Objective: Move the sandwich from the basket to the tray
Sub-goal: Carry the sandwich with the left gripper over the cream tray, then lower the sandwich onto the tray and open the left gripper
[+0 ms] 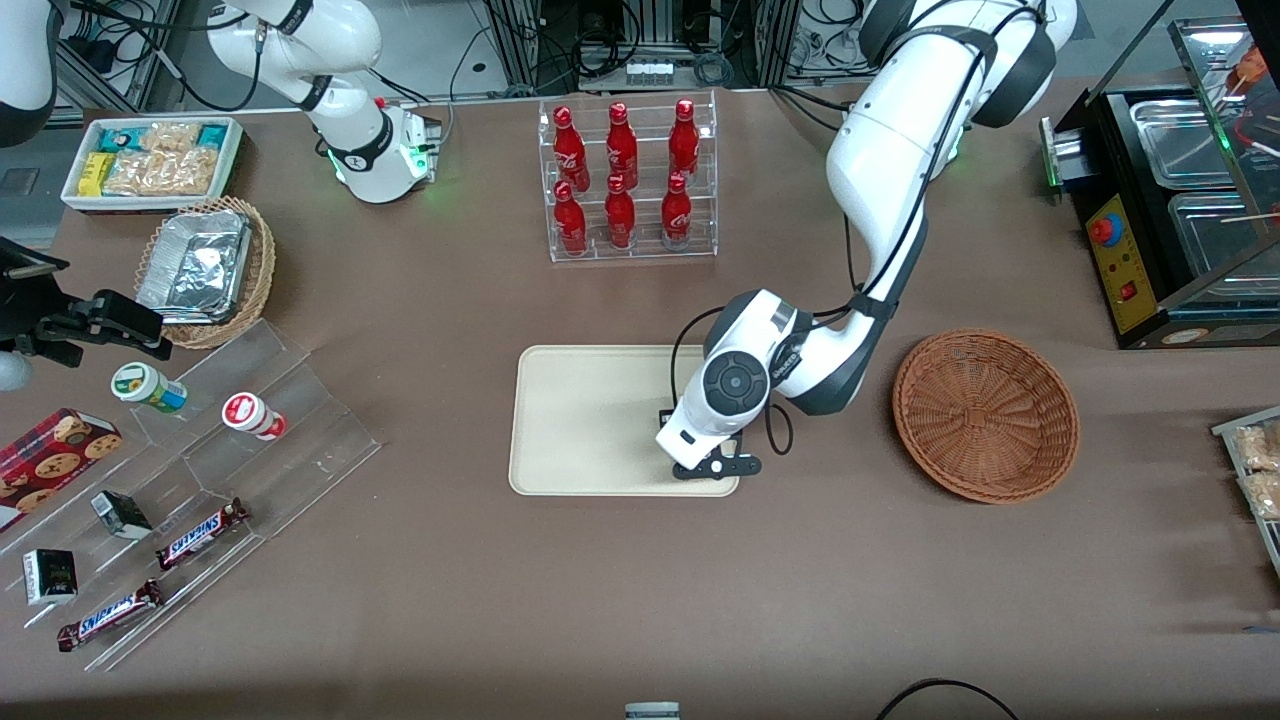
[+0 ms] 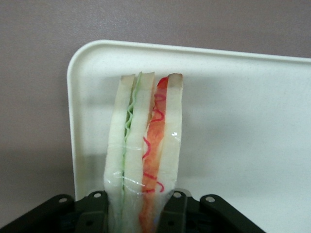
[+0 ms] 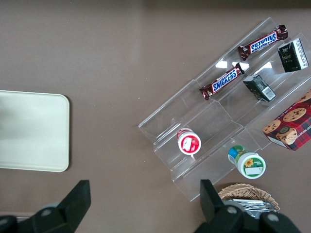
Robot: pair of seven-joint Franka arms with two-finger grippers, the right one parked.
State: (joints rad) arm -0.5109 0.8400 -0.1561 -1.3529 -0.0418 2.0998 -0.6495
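**Sandwich held over the tray**

While the surface (image 1: 640,600) carries many snacks, only three things matter here. The basket (image 1: 985,415) lies bare beside the tray (image 1: 580,420). Above the tray's corner, the hand (image 2: 138,211) is closed on the sandwich (image 2: 143,145), pinching its flat bread sides. It looks light, soft and slippery in its wrap, so gentle pressure seems best.

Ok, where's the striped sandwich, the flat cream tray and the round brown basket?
Clear-wrapped triangular sandwich (image 2: 146,145): left wrist view, filling edge, in the gripper (image 2: 141,204).
Cream rectangular tray (image 1: 580,420): front view, bare floor.
Reddish-brown round wicker basket (image 1: 985,415): front view, inner weave.
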